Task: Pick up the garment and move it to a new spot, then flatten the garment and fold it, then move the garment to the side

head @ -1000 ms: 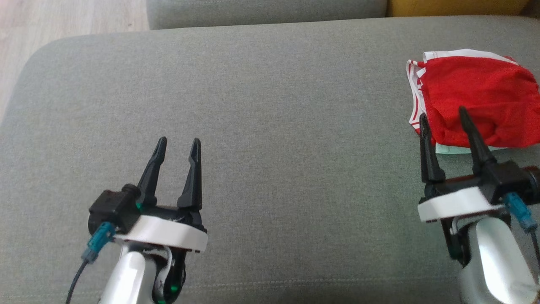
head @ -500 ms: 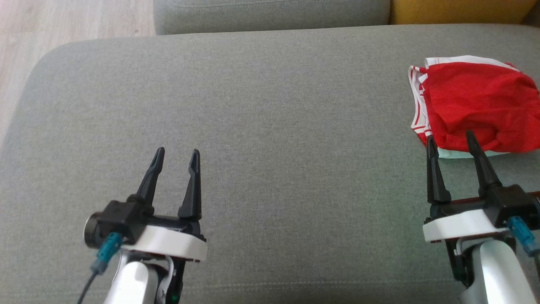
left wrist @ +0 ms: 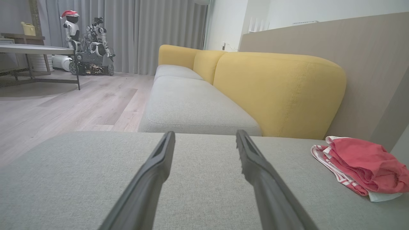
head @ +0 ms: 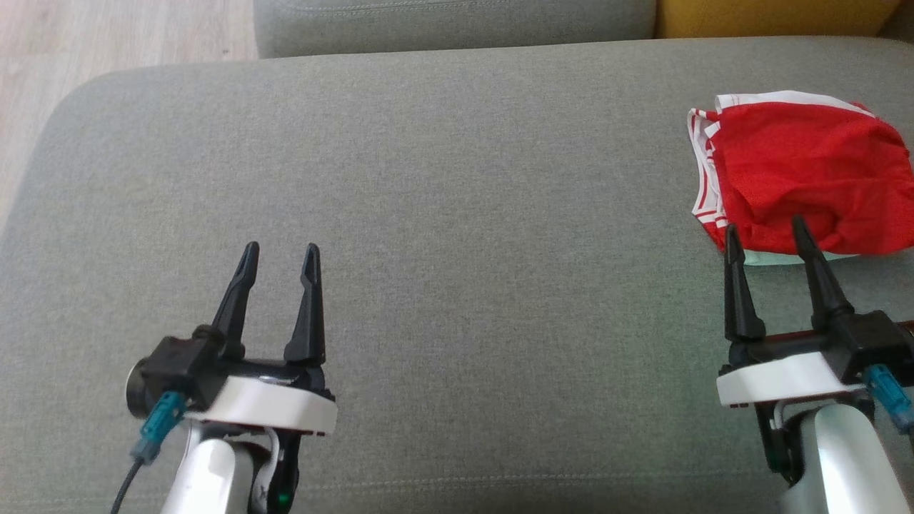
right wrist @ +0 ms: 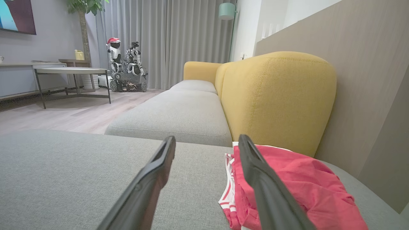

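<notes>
The garment (head: pixel 803 175) is a folded red piece with white striped trim, lying at the far right of the grey seat cushion (head: pixel 457 214). It also shows at the right in the left wrist view (left wrist: pixel 361 167) and beside the right finger in the right wrist view (right wrist: pixel 287 188). My right gripper (head: pixel 765 228) stands open just in front of the garment's near edge, nothing between its fingers. My left gripper (head: pixel 280 250) is open over bare cushion at the lower left, far from the garment.
A second grey cushion (left wrist: pixel 188 105) and yellow backrests (left wrist: pixel 278 92) run on beyond this seat. Wooden floor (head: pixel 107 32) lies past the cushion's left edge. A table (right wrist: pixel 70 72) and another robot (right wrist: pixel 126 67) stand across the room.
The right gripper has drawn back from over the garment's near edge, tips now at that edge. The left gripper has shifted slightly left. The camera moved a little.
</notes>
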Tool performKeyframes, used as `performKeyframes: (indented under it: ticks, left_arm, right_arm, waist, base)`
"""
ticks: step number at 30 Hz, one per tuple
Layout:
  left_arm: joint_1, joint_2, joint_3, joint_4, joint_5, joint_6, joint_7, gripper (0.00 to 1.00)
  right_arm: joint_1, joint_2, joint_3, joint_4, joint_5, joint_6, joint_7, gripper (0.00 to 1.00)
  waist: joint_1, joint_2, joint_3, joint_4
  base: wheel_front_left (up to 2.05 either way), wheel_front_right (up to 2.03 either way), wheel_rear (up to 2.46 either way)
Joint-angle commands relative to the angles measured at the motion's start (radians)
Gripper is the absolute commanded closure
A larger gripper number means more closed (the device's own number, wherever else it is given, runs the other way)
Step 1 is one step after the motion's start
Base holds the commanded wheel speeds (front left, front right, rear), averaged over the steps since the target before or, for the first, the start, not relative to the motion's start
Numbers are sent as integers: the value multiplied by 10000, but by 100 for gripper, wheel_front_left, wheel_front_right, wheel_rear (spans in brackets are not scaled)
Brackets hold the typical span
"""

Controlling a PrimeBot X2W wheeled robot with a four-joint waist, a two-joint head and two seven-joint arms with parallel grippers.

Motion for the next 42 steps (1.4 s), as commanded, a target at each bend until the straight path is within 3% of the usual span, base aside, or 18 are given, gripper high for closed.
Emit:
performKeyframes:
  ticks: [1,20,21,42]
  left_arm:
    - [-188,39,413,-358,-93,-76,-51,0]
    - [-88,39,533,-139,-677,-295,-51,0]
    - [207,-4,161,494,-753,-269,11,100]
    - [247,128,417,969,-2852,-409,412,100]
  right_arm:
    - [-200,11,239,-400,117,65,-108,0]
    - [-168,12,288,-376,188,65,-108,0]
    - [22,10,61,215,155,-2,15,100]
    - [107,25,-47,573,2570,8,569,100]
  waist:
    - [0,0,-5,-3]
    - [0,0,-9,18]
    - [0,0,-10,22]
    - [0,0,-131,8]
  base:
    - [0,0,0]
    - [0,0,0]
    - [0,0,0]
    - [0,0,0]
